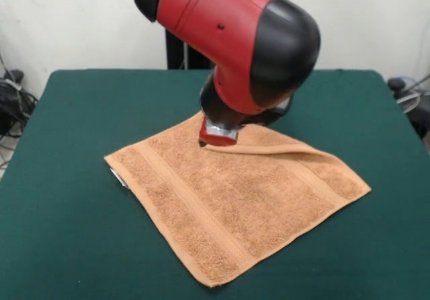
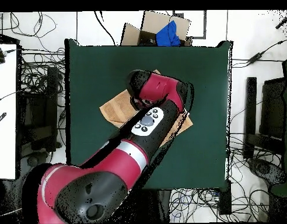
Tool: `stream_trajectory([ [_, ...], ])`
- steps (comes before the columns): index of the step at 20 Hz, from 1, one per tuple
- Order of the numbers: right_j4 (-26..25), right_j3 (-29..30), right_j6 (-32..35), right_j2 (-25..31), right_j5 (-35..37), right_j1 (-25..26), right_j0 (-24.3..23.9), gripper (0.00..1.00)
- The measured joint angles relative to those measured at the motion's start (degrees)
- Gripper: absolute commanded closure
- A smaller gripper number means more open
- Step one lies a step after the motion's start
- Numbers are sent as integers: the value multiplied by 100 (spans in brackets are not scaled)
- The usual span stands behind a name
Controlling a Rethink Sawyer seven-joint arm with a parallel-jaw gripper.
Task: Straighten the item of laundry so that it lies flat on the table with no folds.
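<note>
The gripper (image 1: 216, 136) hung at the end of the big red and black arm (image 1: 232, 41), low over the towel (image 1: 235, 196). Its silver tip touched the towel's far edge, or was just above it. The arm's fat round end hid most of the gripper, so it could not be told whether it was open or closed, or whether it had hold of the cloth.

The orange-tan towel lay near the middle of the dark green table (image 1: 60, 233). It sat turned like a diamond, with one corner pointing at the front camera. Most of it was spread out flat. Right next to the gripper, a strip along the far edge was folded over onto the towel, and that fold ran off toward the right corner. Woven bands ran along the left side. A small white tag (image 1: 118, 177) peeked out at the left edge.

From above, the arm covered most of the towel, and only its brown corners stuck out. A cardboard box (image 2: 153, 28) with something blue in it sat past the table's far side.
</note>
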Motion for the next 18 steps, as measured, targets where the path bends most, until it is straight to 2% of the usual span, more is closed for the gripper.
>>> stream_trajectory([
  [5,1,332,0,199,-83,-252,-15,0],
  [9,1,644,0,411,-437,-433,-15,0],
  [18,3,1214,0,960,-1739,-579,-87,0],
])
